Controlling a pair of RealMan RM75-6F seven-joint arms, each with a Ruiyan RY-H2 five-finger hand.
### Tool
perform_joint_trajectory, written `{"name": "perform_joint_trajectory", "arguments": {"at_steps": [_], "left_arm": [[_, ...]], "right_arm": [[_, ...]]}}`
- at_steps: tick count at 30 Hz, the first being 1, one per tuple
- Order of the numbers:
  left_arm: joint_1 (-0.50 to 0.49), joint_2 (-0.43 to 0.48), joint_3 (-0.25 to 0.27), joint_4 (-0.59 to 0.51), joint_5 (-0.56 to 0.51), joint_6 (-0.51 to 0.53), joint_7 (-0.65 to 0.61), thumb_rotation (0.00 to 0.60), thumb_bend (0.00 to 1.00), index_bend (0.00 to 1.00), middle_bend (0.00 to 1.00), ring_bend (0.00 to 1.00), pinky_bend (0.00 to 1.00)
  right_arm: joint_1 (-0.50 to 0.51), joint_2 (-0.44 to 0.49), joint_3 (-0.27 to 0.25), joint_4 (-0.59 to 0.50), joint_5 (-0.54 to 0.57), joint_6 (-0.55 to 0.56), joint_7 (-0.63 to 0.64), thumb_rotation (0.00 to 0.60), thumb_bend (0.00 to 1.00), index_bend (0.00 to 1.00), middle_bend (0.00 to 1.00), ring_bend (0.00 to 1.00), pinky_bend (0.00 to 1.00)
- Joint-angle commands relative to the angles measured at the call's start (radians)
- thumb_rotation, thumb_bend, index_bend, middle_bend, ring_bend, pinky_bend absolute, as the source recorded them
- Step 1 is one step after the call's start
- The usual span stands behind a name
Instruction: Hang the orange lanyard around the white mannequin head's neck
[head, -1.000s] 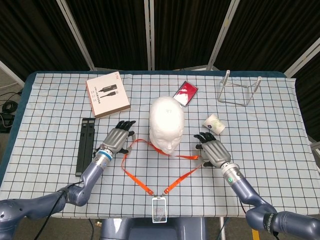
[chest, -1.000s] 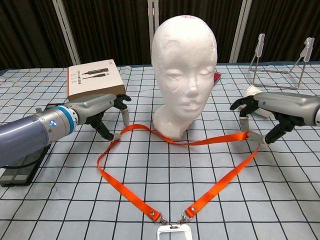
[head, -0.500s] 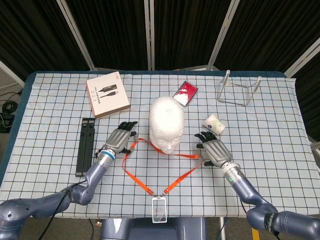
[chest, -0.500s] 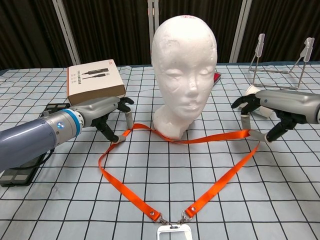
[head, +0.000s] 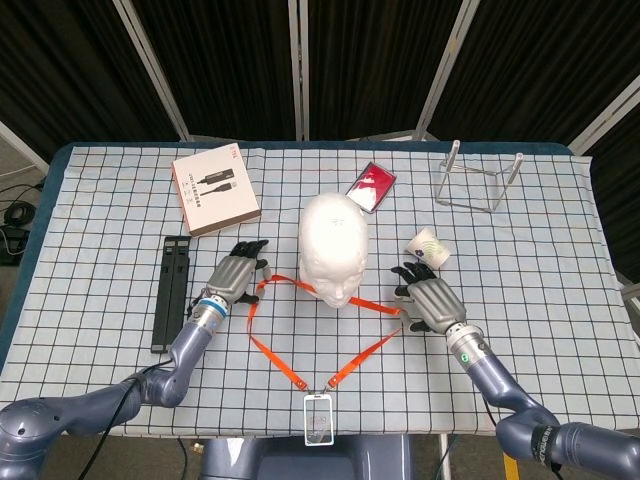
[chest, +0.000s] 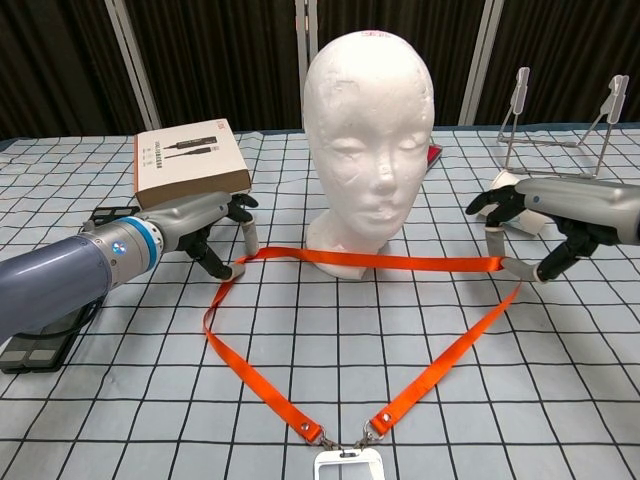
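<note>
1. Orange webbing is what you are working with: the orange lanyard (chest: 400, 262) is a thin, flat, limp strap, so expect it to sag wherever you let it go slack; the top span looks taut only because it is pulled from both ends

2. It lies as a loop on the checked tablecloth (head: 560, 300): the top span crosses in front of the base of the white mannequin head (chest: 368, 120), apparently touching the front of the neck, and the two long sides run down to clips and a clear badge holder (head: 319, 418) at the near table edge

3. The strap is light, but the badge end will probably drag and swing, so hold the strap itself near the top corners, where you are now, not the clips

4. The foam-looking head is likely light too and may tip if the strap tugs it; lifting the loop up and over the crown should be safer than pulling it against the neck

5. Your left hand (chest: 205, 226) pinches the left corner of the strap between thumb and a fingertip, the other fingers curled loosely above it

6. Your right hand (chest: 545, 222) pinches the right corner the same way, low over the cloth, its other fingers bent and slightly apart

7. Neither hand touches the head, which stands between them
</note>
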Motion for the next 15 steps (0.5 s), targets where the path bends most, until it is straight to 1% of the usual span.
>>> {"name": "perform_joint_trajectory", "arguments": {"at_steps": [1, 5, 7, 15], "left_arm": [[-0.001, -0.001, 0.000, -0.001, -0.004, -0.002, 0.002, 0.600, 0.44, 0.50, 0.00, 0.00, 0.00], [-0.002, -0.004, 0.002, -0.002, -0.009, -0.004, 0.006, 0.600, 0.48, 0.55, 0.00, 0.00, 0.00], [-0.002, -0.005, 0.003, -0.002, -0.011, -0.003, 0.010, 0.600, 0.48, 0.60, 0.00, 0.00, 0.00], [0.008, 0.011, 0.014, -0.039, 0.012, 0.022, 0.006, 0.600, 0.48, 0.72, 0.00, 0.00, 0.00]], "right_arm": [[0.000, 0.000, 0.000, 0.001, 0.000, -0.001, 0.001, 0.600, 0.51, 0.73, 0.11, 0.00, 0.00], [0.000, 0.001, 0.000, 0.000, -0.003, 0.001, 0.003, 0.600, 0.51, 0.73, 0.11, 0.00, 0.00], [0.000, 0.002, 0.000, 0.000, -0.006, 0.001, 0.005, 0.600, 0.51, 0.73, 0.11, 0.00, 0.00], [-0.003, 0.006, -0.005, -0.001, -0.019, 0.004, 0.013, 0.600, 0.51, 0.74, 0.11, 0.00, 0.00]]}}
